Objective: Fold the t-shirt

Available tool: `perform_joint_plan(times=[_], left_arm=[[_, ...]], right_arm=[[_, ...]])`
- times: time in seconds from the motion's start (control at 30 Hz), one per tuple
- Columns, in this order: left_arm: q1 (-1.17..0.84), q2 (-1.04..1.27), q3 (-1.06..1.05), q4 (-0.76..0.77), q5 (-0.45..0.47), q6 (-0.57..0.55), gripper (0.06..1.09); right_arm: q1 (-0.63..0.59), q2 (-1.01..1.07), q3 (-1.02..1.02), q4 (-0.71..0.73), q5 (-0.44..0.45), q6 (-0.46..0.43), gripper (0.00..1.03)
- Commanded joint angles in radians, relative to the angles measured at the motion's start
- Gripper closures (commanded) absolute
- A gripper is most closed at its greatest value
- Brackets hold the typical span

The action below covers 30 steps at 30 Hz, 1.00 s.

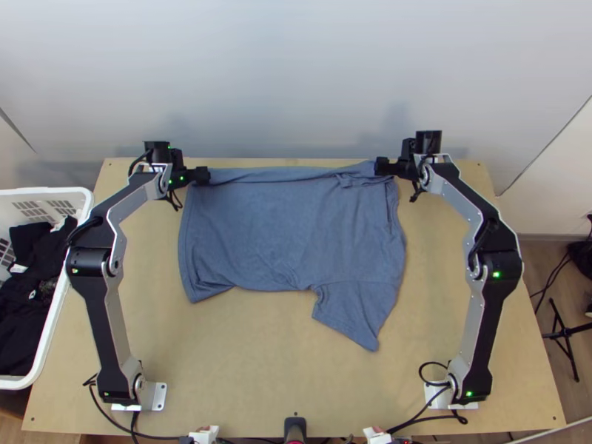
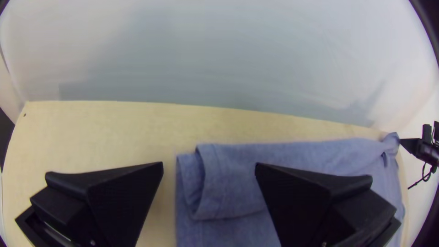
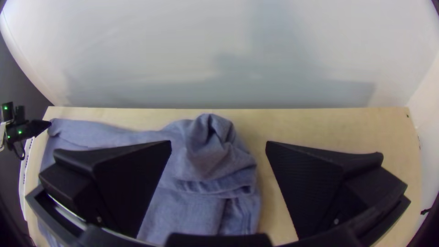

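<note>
In the top view, the left gripper (image 1: 203, 175) and right gripper (image 1: 380, 166) partly hide the far corners of the blue t-shirt (image 1: 274, 229), spread on the smooth wooden table (image 1: 244, 355), its far edge turned over. The wrist views show both grippers open, flat layers at the left, soft rumples at the right. A sleeve (image 1: 355, 303) juts near.

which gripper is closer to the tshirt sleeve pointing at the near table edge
Right. The right gripper is beyond the sleeve; the left gripper is farther off, by the far hem corner.
</note>
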Motion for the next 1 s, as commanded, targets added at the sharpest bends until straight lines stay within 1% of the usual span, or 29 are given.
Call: perform_joint_plan(times=[0.0, 0.23, 0.37, 0.43, 0.47, 0.5, 0.57, 0.6, 0.8, 0.97], left_arm=[[-0.002, 0.073, 0.142, -0.100, 0.012, -0.038, 0.11], [-0.005, 0.125, 0.219, -0.218, 0.101, -0.042, 0.11], [-0.003, 0.136, 0.233, -0.221, 0.103, -0.047, 0.12], [0.006, 0.139, 0.248, -0.221, 0.104, -0.057, 0.22], [0.011, 0.137, 0.253, -0.221, 0.104, -0.065, 0.32], [0.014, 0.136, 0.256, -0.220, 0.107, -0.068, 0.52], [0.015, 0.136, 0.262, -0.212, 0.115, -0.057, 1.06], [0.015, 0.137, 0.262, -0.218, 0.115, -0.057, 1.05], [0.015, 0.119, 0.257, -0.224, 0.115, -0.061, 1.05], [0.017, 0.081, 0.262, -0.269, 0.114, -0.056, 1.05]], right_arm=[[0.015, 0.040, 0.119, -0.045, -0.002, 0.008, 0.07], [0.025, 0.093, 0.190, -0.082, -0.002, 0.006, 0.07], [0.034, 0.132, 0.207, -0.086, -0.002, 0.003, 0.08], [0.044, 0.139, 0.216, -0.086, -0.002, -0.005, 0.20], [0.048, 0.140, 0.221, -0.086, -0.002, -0.011, 0.32], [0.054, 0.143, 0.227, -0.088, -0.002, -0.024, 0.50], [0.064, 0.151, 0.233, -0.089, -0.001, -0.049, 0.90], [0.070, 0.152, 0.233, -0.097, -0.001, -0.058, 1.00], [0.074, 0.136, 0.198, -0.114, -0.001, -0.058, 1.00], [0.050, 0.080, 0.159, -0.115, -0.001, -0.058, 1.00]])
